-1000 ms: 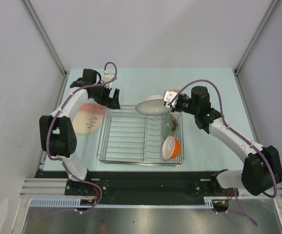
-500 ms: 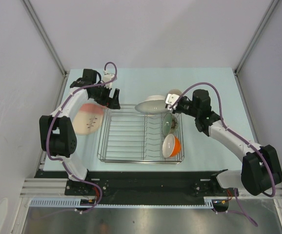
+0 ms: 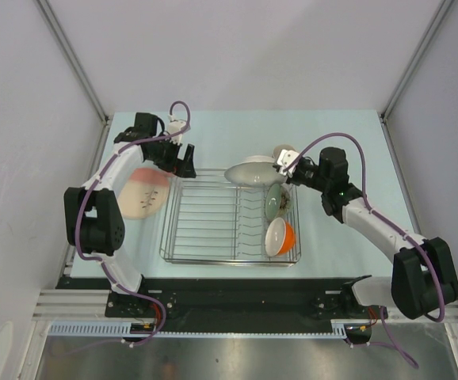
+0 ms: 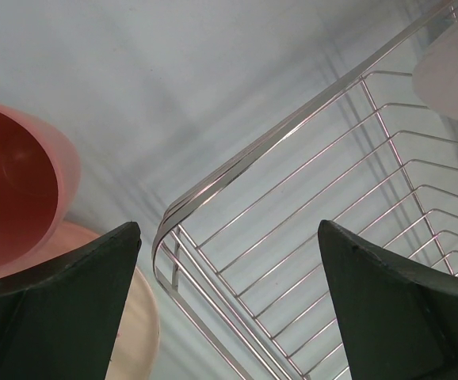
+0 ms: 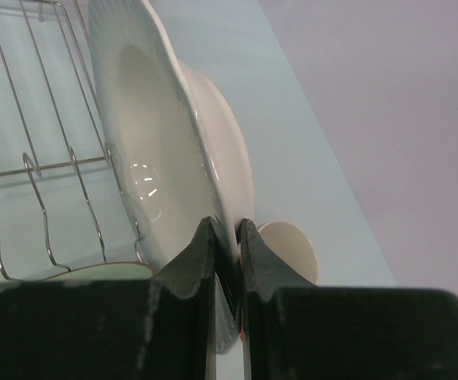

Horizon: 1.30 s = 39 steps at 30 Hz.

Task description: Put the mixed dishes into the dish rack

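Pale-blue table [image 3: 213,134]: right gripper [image 5: 227,229] clenched on white plate [image 5: 158,150] rim, plate on edge above dish rack [image 3: 229,262] far rim; left gripper [image 4: 229,233] released, farther off.

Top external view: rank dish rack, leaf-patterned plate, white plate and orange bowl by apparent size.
1. dish rack
2. leaf-patterned plate
3. white plate and orange bowl: too alike to rank; the plate is tilted.

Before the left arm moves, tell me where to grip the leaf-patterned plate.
The leaf-patterned plate lies flat left of the dish rack, so pinch its rim, likely at the far edge nearest the open left gripper, coming down from above.
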Tool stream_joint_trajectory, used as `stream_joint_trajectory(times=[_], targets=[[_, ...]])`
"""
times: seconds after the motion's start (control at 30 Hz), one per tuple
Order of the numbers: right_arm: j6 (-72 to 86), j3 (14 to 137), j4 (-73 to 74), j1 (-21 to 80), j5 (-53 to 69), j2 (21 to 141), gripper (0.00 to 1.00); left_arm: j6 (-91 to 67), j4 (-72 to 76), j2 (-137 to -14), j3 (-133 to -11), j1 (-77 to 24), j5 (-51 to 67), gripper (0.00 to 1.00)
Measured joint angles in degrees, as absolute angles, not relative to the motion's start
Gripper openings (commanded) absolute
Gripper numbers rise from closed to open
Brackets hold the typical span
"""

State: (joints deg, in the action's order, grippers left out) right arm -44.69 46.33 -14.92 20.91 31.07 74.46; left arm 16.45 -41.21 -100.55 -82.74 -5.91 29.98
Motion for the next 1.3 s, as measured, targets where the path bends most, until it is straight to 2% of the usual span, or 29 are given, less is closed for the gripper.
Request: stream_joint_trajectory(times=[0.1,0.3,0.63,0.83,0.9,0.97,1.03,1.1,1.13,1.17,1.3], targets=[[-44.27,46.33,-14.94,20.43,31.51,74.54,0.01,16.47,-41.17,-100.55,-82.39,-5.91,30.09,1.0],[-43.94,46.33,-16.99,20.43,31.94,76.29,0.09,16.47,-41.19,-100.55,-82.39,-5.91,30.09,1.0],[-46.68,46.44,-17.43,22.46,29.58,78.15,0.09,16.49,-41.17,-100.55,-82.39,-5.91,30.13,1.0],[-47.68,46.52,-16.14,23.03,28.27,77.97,0.16,16.49,-41.17,-100.55,-82.39,-5.91,30.15,1.0],[-47.68,46.52,-15.27,23.14,27.7,77.62,0.22,16.49,-41.15,-100.55,-82.39,-5.91,30.17,1.0],[-47.4,46.52,-14.02,23.16,27.35,77.12,0.34,16.49,-41.15,-100.55,-82.39,-5.91,30.17,1.0],[-46.19,46.5,-12.08,23.31,27.16,76.53,0.38,16.49,-41.15,-100.55,-82.39,-5.91,30.22,1.0],[-44.99,46.48,-9.5,23.55,26.89,76.03,0.5,16.49,-41.21,-100.55,-82.41,-5.91,30.3,1.0],[-44.53,46.46,-8.8,23.7,26.63,75.79,0.59,16.49,-41.21,-100.55,-82.43,-5.91,30.39,1.0],[-44.31,46.46,-8.19,23.94,26.22,75.4,0.99,16.47,-41.23,-100.55,-82.54,-5.91,30.46,1.0],[-42.94,46.37,-7.6,24.34,25.45,72.73,1.0,16.43,-41.6,-100.55,-83.5,-5.91,30.85,1.0]])
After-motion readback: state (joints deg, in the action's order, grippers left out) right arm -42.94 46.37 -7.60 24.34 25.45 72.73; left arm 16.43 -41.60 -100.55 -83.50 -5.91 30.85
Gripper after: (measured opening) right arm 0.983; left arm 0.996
